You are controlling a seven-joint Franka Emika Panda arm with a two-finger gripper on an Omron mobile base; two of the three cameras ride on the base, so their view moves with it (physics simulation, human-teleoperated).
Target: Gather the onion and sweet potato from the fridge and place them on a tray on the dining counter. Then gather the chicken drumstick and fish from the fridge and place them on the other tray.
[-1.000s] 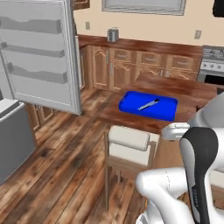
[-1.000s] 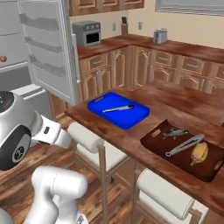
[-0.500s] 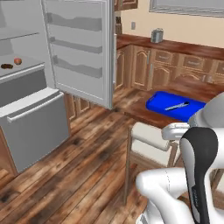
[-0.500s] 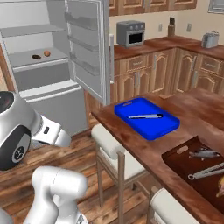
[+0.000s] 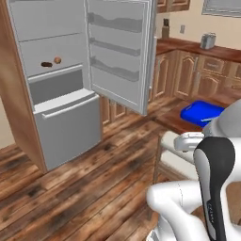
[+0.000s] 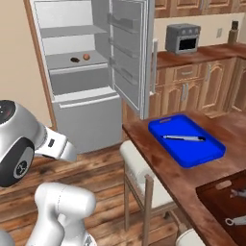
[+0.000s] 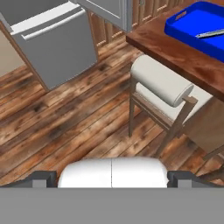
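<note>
While the base faces the fridge [image 5: 56,117] with its door swung wide, the onion [image 5: 57,60] and the sweet potato [image 5: 46,64] lie side by side on a middle shelf, the round orange-brown ball to the right of the dark lump, close but seemingly apart. From where I stand the arm is tucked low over the floorboards, well apart from that shelf, and the gripper [image 7: 112,177] points down at the wood with its jaws spread wide and nothing between them.

To the right, the blue tray [image 6: 158,129] rests on the dining counter [image 6: 144,144], near its fridge-side end, with a slim utensil [image 6: 183,138] lying in it; a pale stool [image 7: 159,85] is pushed in just beside the counter's edge.

I judge the step in hand is closing on the fridge for the first pick. It would go best with the base squared to the open compartment, clear of the door's edge on the right, so the arm can enter level under the shelf above. Taking the onion first looks wise: a centred grip across its width, without nudging the sweet potato beside it.
</note>
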